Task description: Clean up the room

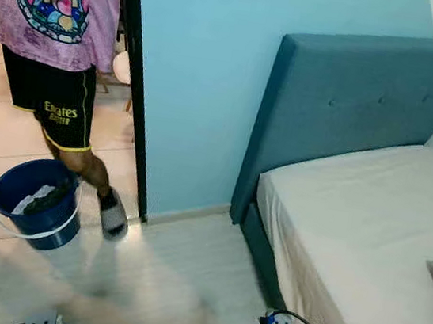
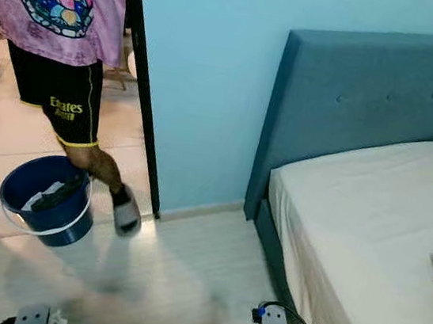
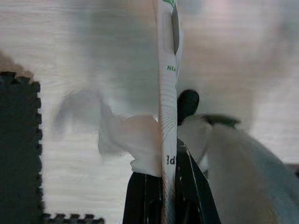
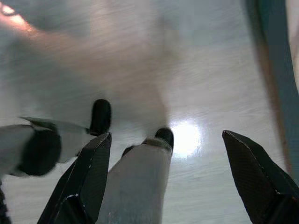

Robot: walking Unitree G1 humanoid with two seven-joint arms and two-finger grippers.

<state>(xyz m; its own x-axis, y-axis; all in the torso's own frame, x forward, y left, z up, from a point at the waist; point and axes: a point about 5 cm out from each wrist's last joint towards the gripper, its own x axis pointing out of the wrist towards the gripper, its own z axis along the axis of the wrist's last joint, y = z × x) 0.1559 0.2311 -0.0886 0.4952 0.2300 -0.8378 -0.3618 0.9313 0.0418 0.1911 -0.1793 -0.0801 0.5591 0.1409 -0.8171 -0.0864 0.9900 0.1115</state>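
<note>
Left gripper: fingers clamped on a flat white packet and crumpled tissue, above wood floor. Right gripper: fingers wide apart. Blue bucket stood beside a person's foot.

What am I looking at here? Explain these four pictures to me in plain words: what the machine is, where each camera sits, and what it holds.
This is a walking humanoid robot tidying a bedroom. The two wide pictures come from a stereo camera on its head, looking forward and down. They show a pale wooden floor, a blue bed with a white mattress on the robot's right, a light blue wall, and a doorway where a person in a purple shirt steps past a blue bucket with cloth or trash in it.

The other two pictures come from cameras on the wrists, looking along each gripper's black fingers. The left gripper is shut on a thin white packet with green print and some crumpled white tissue. The right gripper is open and empty above the floor.
</note>
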